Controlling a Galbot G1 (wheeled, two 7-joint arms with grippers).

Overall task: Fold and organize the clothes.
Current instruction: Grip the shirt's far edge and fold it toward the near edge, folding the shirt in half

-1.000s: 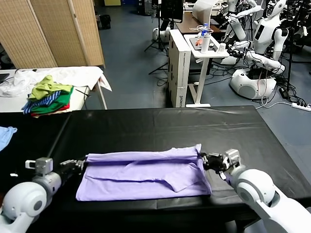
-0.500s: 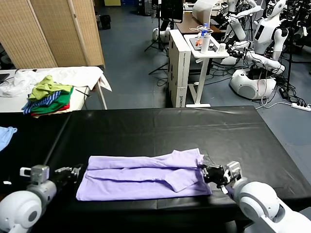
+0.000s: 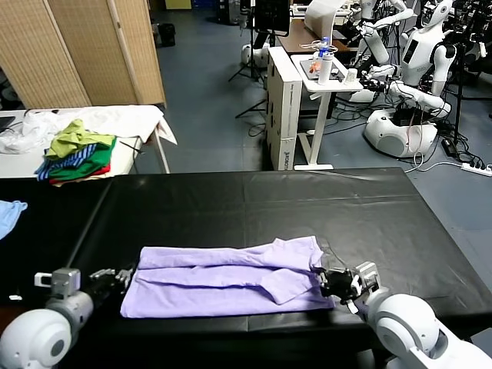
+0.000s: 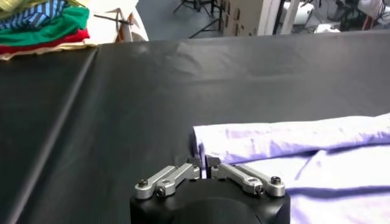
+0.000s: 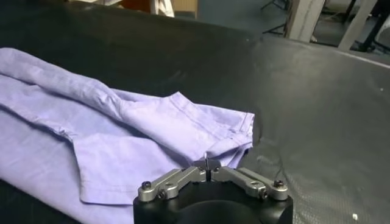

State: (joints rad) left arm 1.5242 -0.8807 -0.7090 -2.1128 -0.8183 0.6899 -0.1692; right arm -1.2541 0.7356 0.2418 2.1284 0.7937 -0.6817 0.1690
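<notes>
The pale lavender T-shirt (image 3: pixel 223 280) lies on the black table (image 3: pixel 269 200) near its front edge, folded into a long band with a sleeve flap lying over its right half. My left gripper (image 3: pixel 121 275) is at the shirt's left end, jaws partly open beside the fabric edge (image 4: pixel 203 163). My right gripper (image 3: pixel 327 280) is at the right end, shut on a thin pinch of fabric (image 5: pixel 207 163). The shirt shows in the left wrist view (image 4: pixel 292 146) and the right wrist view (image 5: pixel 122 140). No purple print shows.
A heap of green, yellow, striped and red garments (image 3: pixel 77 150) lies on a white table at the far left. A small light blue cloth (image 3: pixel 9 214) sits at the left edge. Desks and other robots stand beyond the table.
Both grippers have moved a little toward the table's front edge, and the left one has opened wider. The shirt's far edge has come nearer and now lies flatter.
</notes>
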